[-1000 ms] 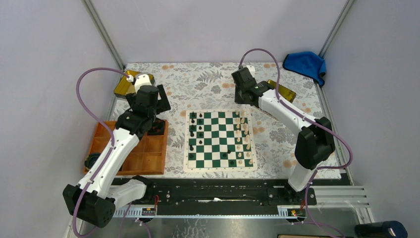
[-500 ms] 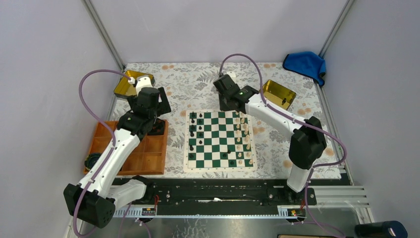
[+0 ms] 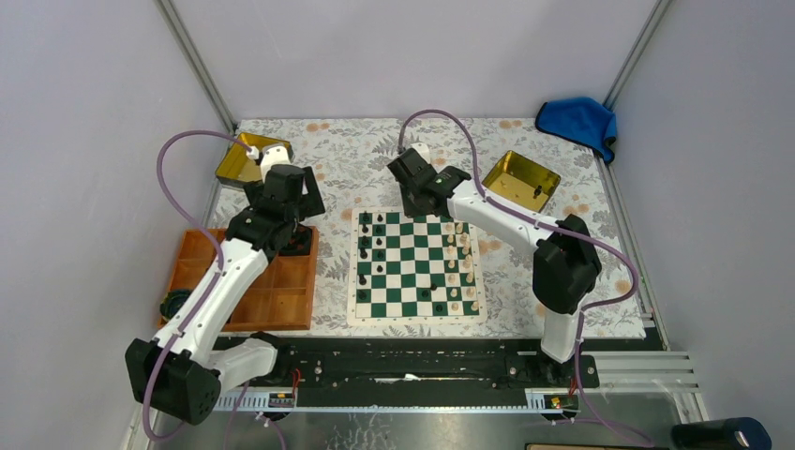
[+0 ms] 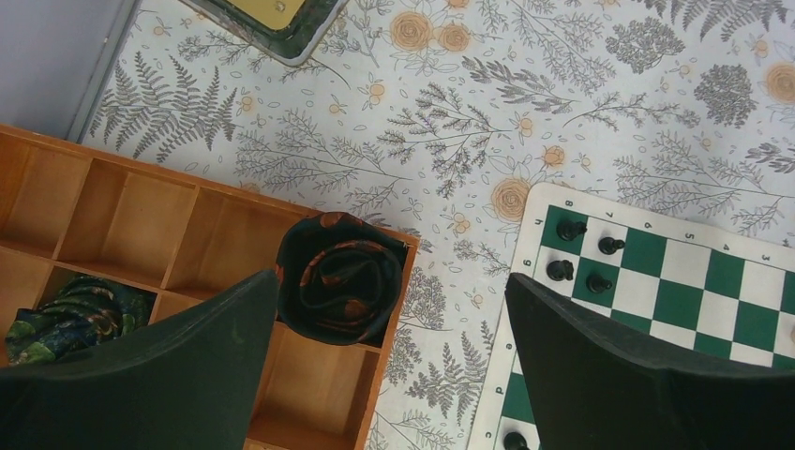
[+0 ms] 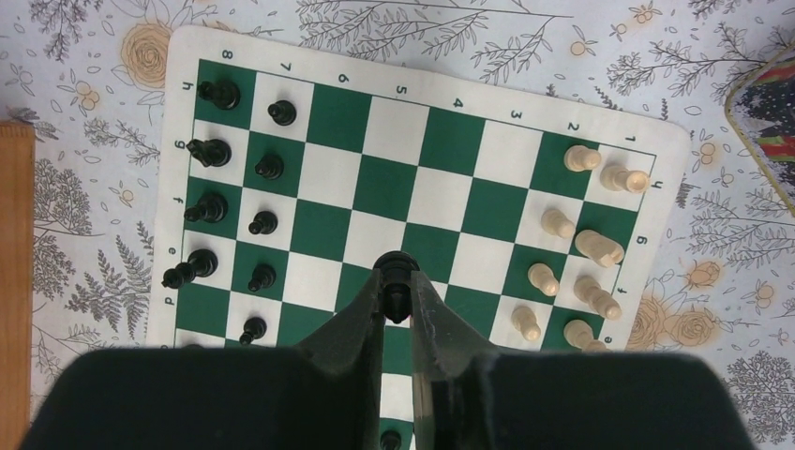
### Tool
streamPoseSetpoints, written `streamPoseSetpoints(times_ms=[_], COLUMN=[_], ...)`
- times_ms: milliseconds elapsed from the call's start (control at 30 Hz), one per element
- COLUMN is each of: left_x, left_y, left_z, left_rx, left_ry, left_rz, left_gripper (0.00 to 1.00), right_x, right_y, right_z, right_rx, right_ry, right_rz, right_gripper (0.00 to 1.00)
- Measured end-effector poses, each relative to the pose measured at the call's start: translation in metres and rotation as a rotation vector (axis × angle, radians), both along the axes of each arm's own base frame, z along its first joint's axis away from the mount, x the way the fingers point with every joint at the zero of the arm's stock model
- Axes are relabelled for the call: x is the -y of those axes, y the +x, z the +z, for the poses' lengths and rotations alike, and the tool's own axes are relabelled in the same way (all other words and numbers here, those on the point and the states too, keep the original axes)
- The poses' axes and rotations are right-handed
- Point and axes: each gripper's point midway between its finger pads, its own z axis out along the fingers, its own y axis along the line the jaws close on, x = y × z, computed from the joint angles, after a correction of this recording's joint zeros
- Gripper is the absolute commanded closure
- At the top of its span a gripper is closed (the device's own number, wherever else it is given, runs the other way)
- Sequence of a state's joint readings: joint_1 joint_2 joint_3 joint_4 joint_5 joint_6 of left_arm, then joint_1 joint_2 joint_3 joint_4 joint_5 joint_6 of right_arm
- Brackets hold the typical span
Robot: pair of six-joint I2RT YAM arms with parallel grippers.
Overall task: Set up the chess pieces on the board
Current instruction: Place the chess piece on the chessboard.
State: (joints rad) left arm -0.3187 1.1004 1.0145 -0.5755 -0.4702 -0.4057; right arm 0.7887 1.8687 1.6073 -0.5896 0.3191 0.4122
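One black piece sits pinched by its head in the right claw, whose fingers are clamped tight on it. It hangs over the middle of the board, clear of the squares. By the look of it, the piece is light, hard and smooth. It is probably top-heavy on a small foot, so it may twist in the pads or topple when set down. A hold high on the neck or head, as here, suits it best and leaves the foot free to land flat. The board looks like a thin mat that could shift if dragged on.

Most of the other black pieces stand in two close rows along one edge, and the cream pieces line the opposite edge. The squares below the claw are hidden in the wrist view. The crowded black rows are the main obstacle: fingers coming down among them could knock a neighbour over.

The left claw hangs spread wide and empty over the corner of the tray, where a dark cloth roll fills one compartment. A gold tin lies beyond the board's far corner.
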Motion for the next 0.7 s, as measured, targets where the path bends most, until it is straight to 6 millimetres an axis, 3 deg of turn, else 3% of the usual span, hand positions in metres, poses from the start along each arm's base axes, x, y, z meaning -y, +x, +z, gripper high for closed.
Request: streamPoseSetpoints(times_ms=[700], left_x=[0.007], left_y=[0.012], left_z=[-0.032], left_rx=[-0.110], left_ry=[0.025], left_rz=[-0.013], left_gripper=[0.01], right_x=[-0.017], right_y=[0.003], right_z=[-0.008], right_rx=[0.016], right_ry=[0.014], right_rz=[0.070], right_gripper=[1.00])
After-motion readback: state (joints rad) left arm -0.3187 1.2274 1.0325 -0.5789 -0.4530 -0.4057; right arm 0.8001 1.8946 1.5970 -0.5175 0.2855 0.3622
